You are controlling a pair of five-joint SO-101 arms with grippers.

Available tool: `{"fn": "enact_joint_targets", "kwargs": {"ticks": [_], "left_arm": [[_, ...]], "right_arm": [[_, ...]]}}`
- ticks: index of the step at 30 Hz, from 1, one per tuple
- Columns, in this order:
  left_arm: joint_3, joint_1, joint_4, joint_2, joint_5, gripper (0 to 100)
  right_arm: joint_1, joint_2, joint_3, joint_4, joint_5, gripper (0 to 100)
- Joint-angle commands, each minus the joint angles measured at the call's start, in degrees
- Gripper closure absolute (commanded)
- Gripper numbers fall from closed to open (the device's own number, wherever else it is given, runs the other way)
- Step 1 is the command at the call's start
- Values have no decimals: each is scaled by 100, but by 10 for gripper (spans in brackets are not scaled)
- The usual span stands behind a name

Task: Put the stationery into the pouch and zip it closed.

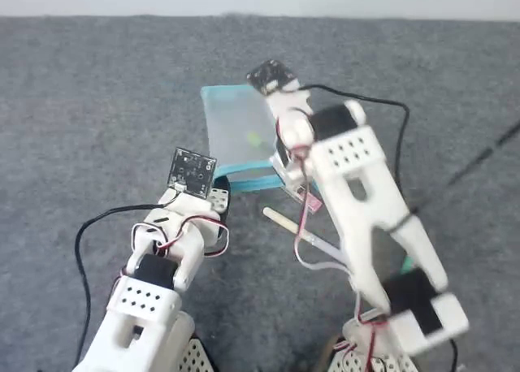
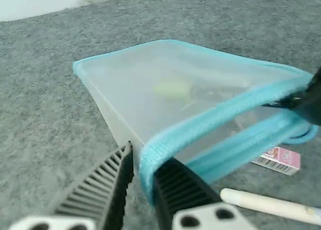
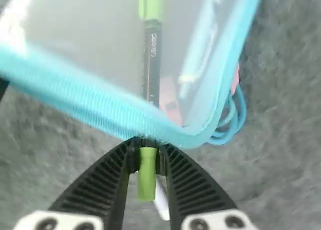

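Right pincer (image 3: 146,147) pinching pen (image 3: 146,179), at pouch (image 3: 90,44) mouth

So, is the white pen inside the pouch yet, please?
Out. The white pen lies on the grey mat, outside the pouch, near the pink eraser.

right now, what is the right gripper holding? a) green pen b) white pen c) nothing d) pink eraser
a: in the right wrist view the right gripper is shut on the green pen at the zipper edge of the pouch, while the white pen lies outside it.
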Motion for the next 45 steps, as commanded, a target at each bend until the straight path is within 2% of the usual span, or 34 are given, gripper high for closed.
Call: {"fn": "enact_joint_targets", "kwargs": {"ticks": [1,8,14,19,23,28,34,39,45], "left_arm": [[-84,70,-202,-9,-79,988],[-84,26,-202,-9,-88,988],[-84,9,-202,-9,-88,988],[-101,-536,-211,-53,-62,988],[-119,-730,-211,-53,-53,988],[-119,-765,-211,-53,-70,988],[-136,-1327,-220,-53,-79,988],[-127,-1415,-334,-62,-88,988],[-127,-1398,-334,-62,-88,988]], "right_arm": [[-48,470,-1187,453,-378,986],[-207,681,-1996,831,-211,824],[-620,224,-1987,945,211,820],[-567,-488,-1574,1024,633,821],[-497,-1305,-475,866,967,822],[-470,-2695,1811,57,1380,822],[-286,-4136,4404,-901,1723,823],[207,-4321,5512,-1499,2066,828],[426,-4321,6400,-2149,2576,914]]}}
